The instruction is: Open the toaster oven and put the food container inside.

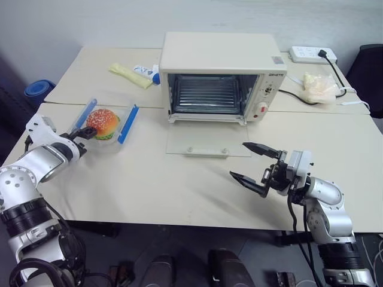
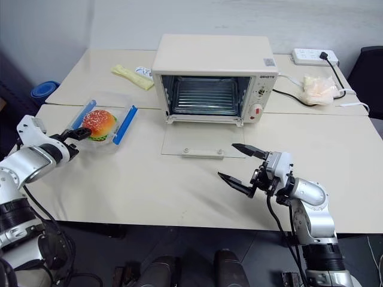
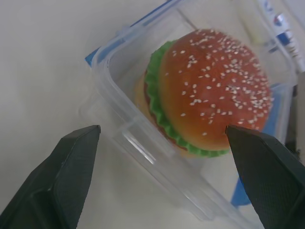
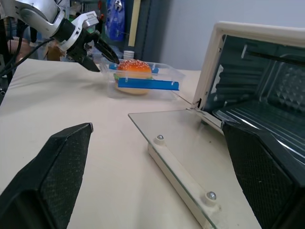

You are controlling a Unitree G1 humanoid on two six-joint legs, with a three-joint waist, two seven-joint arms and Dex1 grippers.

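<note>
Toaster oven (image 1: pixel 221 75) at tabletop (image 1: pixel 149 185) centre, glass door flat open, food container (image 1: pixel 106 124) to its left, left pincer (image 1: pixel 85 134) spread at its near edge, right pincer (image 1: pixel 254 165) spread, hovering before the door

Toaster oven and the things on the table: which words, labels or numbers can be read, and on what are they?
Toaster oven: dark brand word at the top of its control panel, too small to read.
Dial markings on the same panel: too small.
White tube behind the oven: blue print, blurred.
Nothing else carries text.
</note>
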